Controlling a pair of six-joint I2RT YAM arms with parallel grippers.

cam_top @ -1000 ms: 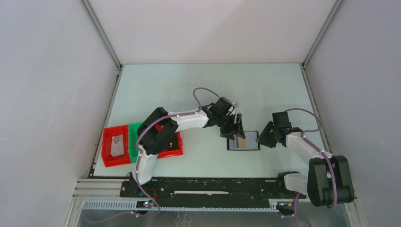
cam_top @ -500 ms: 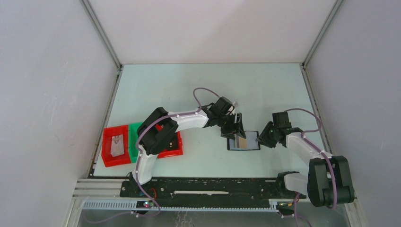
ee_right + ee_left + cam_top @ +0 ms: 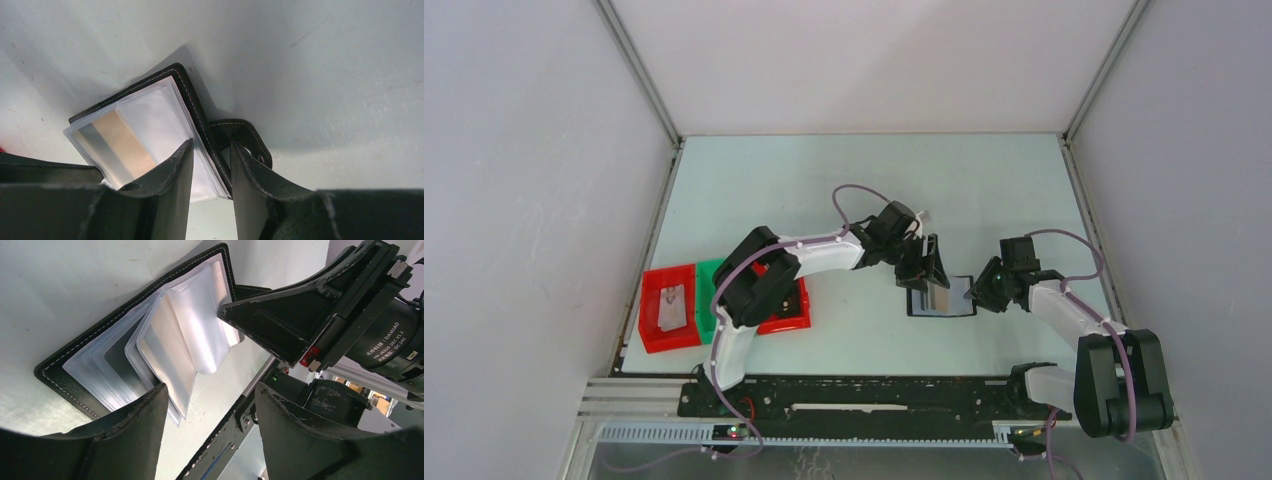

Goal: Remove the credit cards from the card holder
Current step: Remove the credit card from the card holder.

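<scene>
The black card holder [image 3: 941, 299] lies open on the table, its clear sleeves fanned out [image 3: 150, 340]. A tan card [image 3: 123, 144] sits inside one sleeve, and a pale grey page [image 3: 167, 352] stands half lifted above the others. My left gripper [image 3: 923, 274] hovers over the holder's left part, open and empty, its fingers [image 3: 125, 430] either side of the sleeves' lower corner. My right gripper [image 3: 979, 293] is closed narrowly over the holder's right edge [image 3: 200, 125], beside the strap tab [image 3: 245, 137]; one finger [image 3: 280, 315] presses on the sleeves.
Red trays [image 3: 650, 322] and a green tray [image 3: 708, 275] stand at the table's left edge under the left arm; a pale card [image 3: 670, 308] lies in the leftmost red one. Enclosure walls stand on three sides. The rail [image 3: 864, 395] runs along the near edge.
My left gripper has shifted a little to the right and risen slightly. A pale sleeve page has lifted over the tan card in the top view. The right gripper has barely moved.
</scene>
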